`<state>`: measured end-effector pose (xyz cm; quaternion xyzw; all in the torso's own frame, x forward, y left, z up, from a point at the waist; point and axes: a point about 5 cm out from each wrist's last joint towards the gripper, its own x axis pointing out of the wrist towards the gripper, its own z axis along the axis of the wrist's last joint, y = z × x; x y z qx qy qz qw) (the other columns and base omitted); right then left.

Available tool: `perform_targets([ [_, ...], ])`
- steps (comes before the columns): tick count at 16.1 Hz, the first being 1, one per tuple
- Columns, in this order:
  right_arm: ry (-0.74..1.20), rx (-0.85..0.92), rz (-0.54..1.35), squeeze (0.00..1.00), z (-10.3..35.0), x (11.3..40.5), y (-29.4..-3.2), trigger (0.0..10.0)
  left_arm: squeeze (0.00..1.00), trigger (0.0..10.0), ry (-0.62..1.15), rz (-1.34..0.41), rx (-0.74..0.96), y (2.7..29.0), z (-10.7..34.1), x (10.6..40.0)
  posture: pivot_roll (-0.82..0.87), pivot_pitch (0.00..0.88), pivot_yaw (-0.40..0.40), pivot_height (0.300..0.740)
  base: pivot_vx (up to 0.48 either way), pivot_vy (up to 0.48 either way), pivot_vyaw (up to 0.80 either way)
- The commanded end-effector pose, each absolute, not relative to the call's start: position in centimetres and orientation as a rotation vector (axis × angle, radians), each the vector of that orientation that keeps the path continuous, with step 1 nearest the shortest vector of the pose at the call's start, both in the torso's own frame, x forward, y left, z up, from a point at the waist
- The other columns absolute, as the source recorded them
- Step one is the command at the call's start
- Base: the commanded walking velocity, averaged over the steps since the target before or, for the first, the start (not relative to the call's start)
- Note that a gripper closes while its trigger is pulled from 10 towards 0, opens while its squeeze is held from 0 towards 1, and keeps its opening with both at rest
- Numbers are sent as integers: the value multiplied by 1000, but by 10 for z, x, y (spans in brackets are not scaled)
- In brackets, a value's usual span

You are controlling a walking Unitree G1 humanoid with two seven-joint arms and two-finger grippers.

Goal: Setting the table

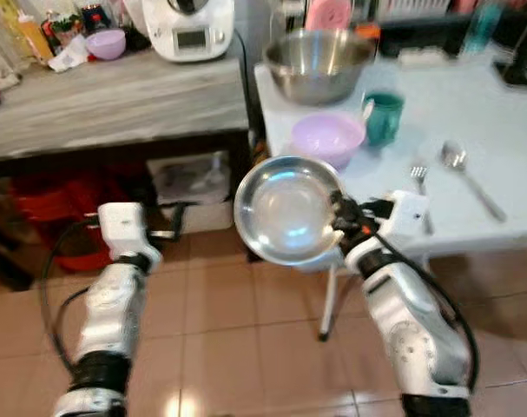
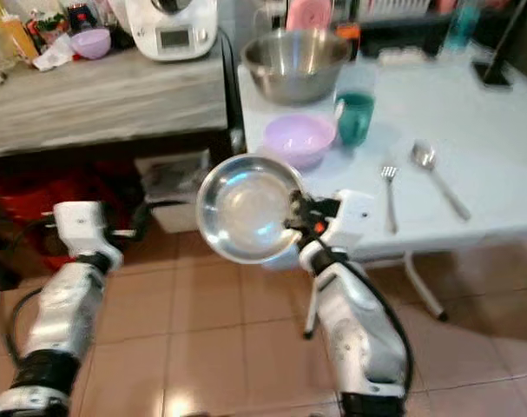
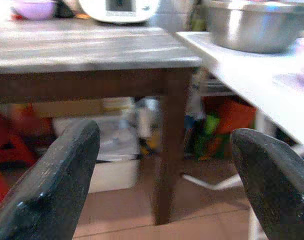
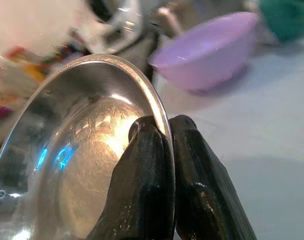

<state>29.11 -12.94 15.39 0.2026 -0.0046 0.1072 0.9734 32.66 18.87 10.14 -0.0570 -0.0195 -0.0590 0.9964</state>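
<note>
My right gripper [image 1: 337, 215] is shut on the rim of a round steel plate [image 1: 287, 209], held tilted in the air at the near left corner of the white table [image 1: 497, 130]. In the right wrist view the two black fingers [image 4: 157, 165] pinch the steel plate [image 4: 81, 160] edge. On the table lie a lilac bowl [image 1: 328, 138], a teal mug [image 1: 385, 117], a large steel bowl [image 1: 319, 62], a fork [image 1: 421, 187] and a spoon [image 1: 467, 174]. My left gripper [image 3: 167, 175] stands open over the floor, fingers wide apart, facing the wooden table's leg [image 3: 171, 145].
A grey wooden side table [image 1: 115, 100] stands left of the white one, carrying a white kitchen appliance [image 1: 192, 26] and a small lilac bowl [image 1: 107, 43]. Boxes and red items are stored beneath it. Tiled floor [image 1: 246, 347] lies below my arms.
</note>
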Motion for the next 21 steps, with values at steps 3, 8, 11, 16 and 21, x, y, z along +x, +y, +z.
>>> perform_targets([
  [3,-37,422,224,0,158,293,-126,10000,0,10000,-28,-95,-95,194,99,326,-122,85,86,740,0,377,423],
  [8,-45,426,210,0,158,293,-128,10000,0,10000,-25,-102,-95,191,99,328,-131,83,92,740,0,378,574],
  [11,-48,425,208,0,158,293,-129,10000,0,10000,-22,-105,-96,190,99,330,-134,82,92,740,0,377,644],
  [16,-54,428,203,0,159,294,-129,10000,0,10000,-19,-104,-94,189,98,330,-134,82,93,740,0,378,520],
  [21,-46,448,181,0,158,295,-131,10000,0,10000,-34,-154,-110,188,99,329,-130,84,97,740,0,133,-109],
])
